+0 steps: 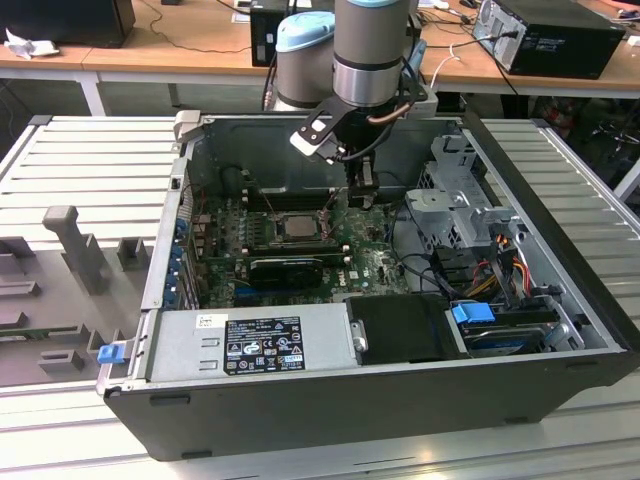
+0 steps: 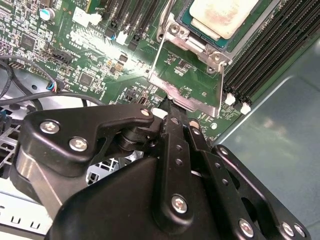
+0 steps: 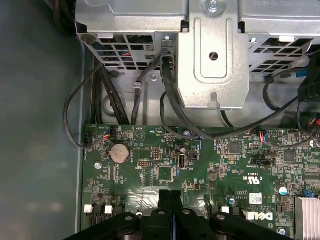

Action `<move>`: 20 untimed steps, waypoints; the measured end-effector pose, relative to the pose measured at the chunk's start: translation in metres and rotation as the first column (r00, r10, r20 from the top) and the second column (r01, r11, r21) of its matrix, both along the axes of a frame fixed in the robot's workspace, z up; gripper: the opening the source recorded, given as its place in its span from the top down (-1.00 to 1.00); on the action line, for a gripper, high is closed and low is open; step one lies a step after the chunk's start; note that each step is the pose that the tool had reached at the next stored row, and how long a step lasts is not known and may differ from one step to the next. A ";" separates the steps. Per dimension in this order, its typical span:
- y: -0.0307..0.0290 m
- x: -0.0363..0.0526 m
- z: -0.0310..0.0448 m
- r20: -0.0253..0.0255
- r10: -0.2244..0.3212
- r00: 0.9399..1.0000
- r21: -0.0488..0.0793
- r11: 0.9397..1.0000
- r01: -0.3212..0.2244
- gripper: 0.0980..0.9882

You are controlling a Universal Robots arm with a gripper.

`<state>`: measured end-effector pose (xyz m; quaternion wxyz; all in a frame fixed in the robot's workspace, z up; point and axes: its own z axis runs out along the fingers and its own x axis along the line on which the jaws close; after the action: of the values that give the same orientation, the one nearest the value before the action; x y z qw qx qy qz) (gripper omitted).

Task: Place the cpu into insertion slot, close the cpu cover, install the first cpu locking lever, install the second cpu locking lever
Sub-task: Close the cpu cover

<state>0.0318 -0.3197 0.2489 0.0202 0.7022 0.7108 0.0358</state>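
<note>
The cpu (image 2: 225,15) lies with its dull silver top up in the insertion slot (image 2: 173,31), which has silvery edging; in the exterior view the cpu (image 1: 297,228) sits mid-motherboard inside the open case. The cpu cover (image 2: 186,75), a thin metal frame with green board showing through its hole, is swung open away from the slot. My gripper (image 2: 168,106) is shut, its black fingertips together at the cover's free edge. They don't pinch the edge; whether they touch it is hidden. In the exterior view the gripper (image 1: 360,188) hangs just to the right of the slot.
A black card with a heatsink (image 1: 285,270) lies in front of the slot. The power supply (image 1: 250,345) fills the near side. A metal drive cage (image 1: 460,205) and loose cables (image 1: 420,262) stand on the exterior view's right. Memory slots (image 2: 270,55) flank the socket.
</note>
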 end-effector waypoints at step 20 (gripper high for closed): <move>0.0000 -0.0047 0.0000 0.000 0.000 1.000 0.000 1.000 0.000 0.98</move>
<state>0.0271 -0.3197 0.2489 0.0203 0.7022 0.7108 0.0358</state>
